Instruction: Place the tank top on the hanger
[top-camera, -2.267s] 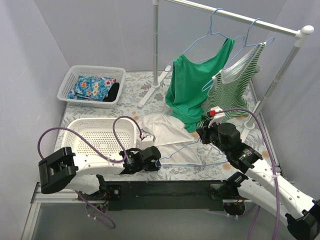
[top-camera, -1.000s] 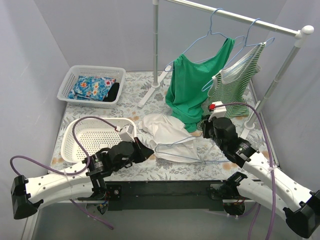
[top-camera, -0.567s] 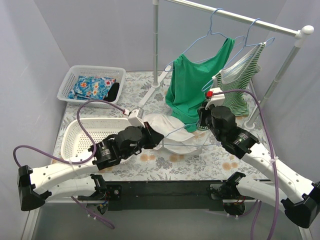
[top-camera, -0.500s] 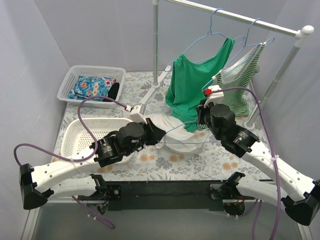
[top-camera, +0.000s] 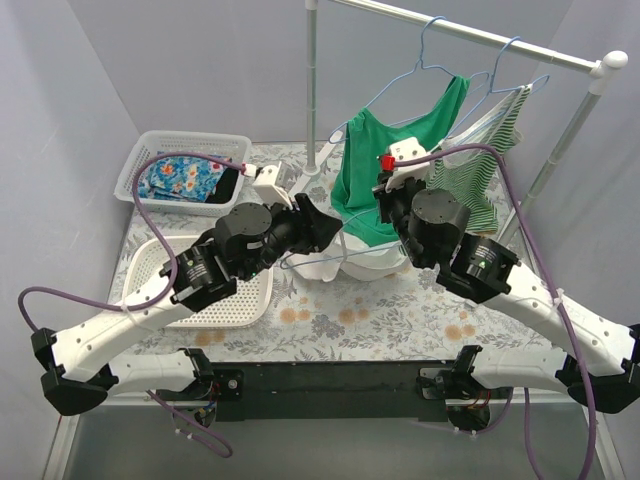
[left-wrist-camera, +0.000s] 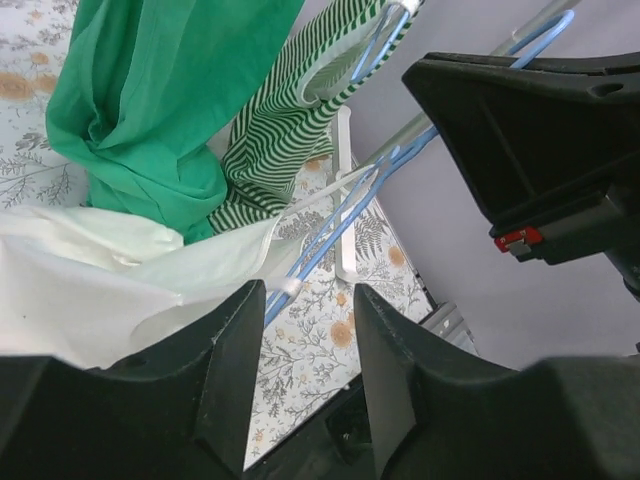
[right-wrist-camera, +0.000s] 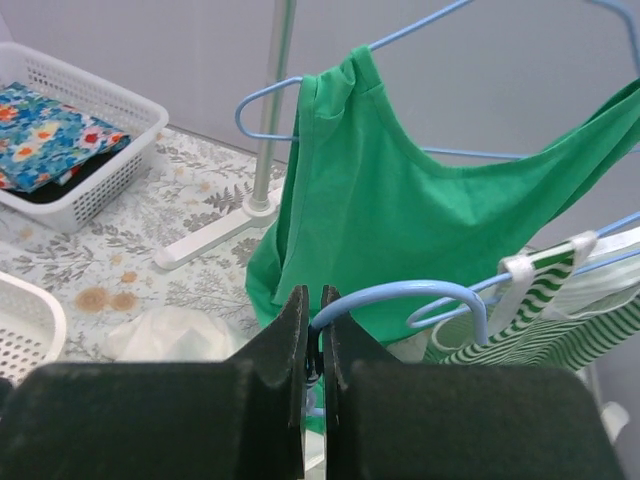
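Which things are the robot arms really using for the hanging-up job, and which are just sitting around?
In the job:
- plain white soft fabric tank top
- thin light-blue wire hanger
- left gripper and right gripper

Just sitting around:
- solid green top on the rail
- green-and-white striped top
- empty white plastic basket
- white basket holding flowery blue cloth
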